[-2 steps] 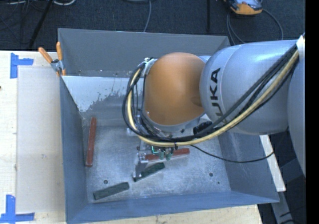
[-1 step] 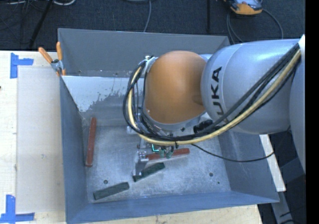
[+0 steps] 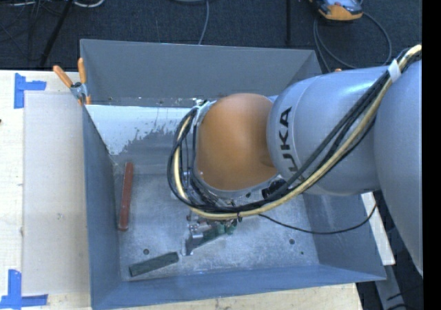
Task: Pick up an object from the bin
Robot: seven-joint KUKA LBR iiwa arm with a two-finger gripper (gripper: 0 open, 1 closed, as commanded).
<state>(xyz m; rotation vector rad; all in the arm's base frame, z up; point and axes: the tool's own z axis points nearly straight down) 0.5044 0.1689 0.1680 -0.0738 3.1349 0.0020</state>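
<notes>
The arm (image 3: 331, 136) bends down from the right into the bin (image 3: 207, 67), gripper (image 3: 201, 234) low near a dark flat bar (image 3: 153, 264); I cannot tell if it is open or closed

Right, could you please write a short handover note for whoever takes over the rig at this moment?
Gripper: down near the floor of the grey bin, towards its front middle; open or shut cannot be told.
Things: a reddish-brown stick lies along the wall at the view's left; a dark flat bar lies by the front left corner. Both lie apart from the gripper.
Done: the arm is down in the bin.
Left: nothing is seen held; grasp and lift not yet done.
</notes>
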